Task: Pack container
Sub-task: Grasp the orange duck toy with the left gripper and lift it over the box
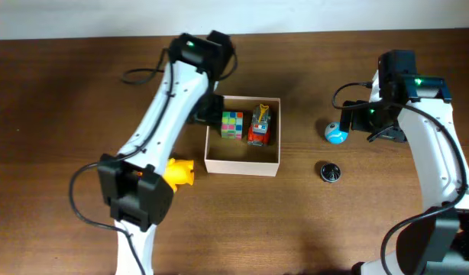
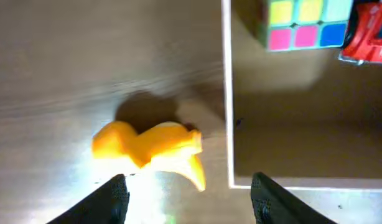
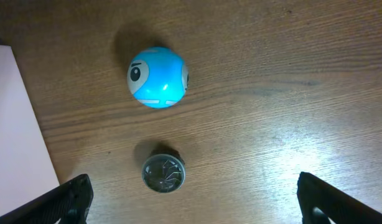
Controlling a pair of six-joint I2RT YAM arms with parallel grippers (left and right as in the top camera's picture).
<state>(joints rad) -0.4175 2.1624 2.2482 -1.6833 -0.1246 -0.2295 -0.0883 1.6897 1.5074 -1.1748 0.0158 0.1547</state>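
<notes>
Container point(image 1: 242, 155) sits mid-table in the overhead view, open top up, tan floor bare across its 6 o'clock half. Up at the 12 o'clock end, two toys lie inside: puzzle cube point(image 1: 232, 124) at 11 o'clock and red toy car point(image 1: 259, 126) at 1 o'clock, side by side. Out at 8 o'clock of the box, yellow toy point(image 1: 179, 172) lies on the wooden table point(image 1: 66, 92), just beside the white wall. Left gripper point(image 2: 191, 202) has that yellow toy ahead of its fingertips, with its jaws spread wide and nothing between them. Over at 3 o'clock of the box, blue ball point(image 1: 336, 134) rests on the wood. At the ball's 6 o'clock is a small dark round disc point(image 1: 330, 172), apart from it. Right gripper point(image 3: 206, 202) looks down on the pair, jaws wide apart too, gripping nothing.
</notes>
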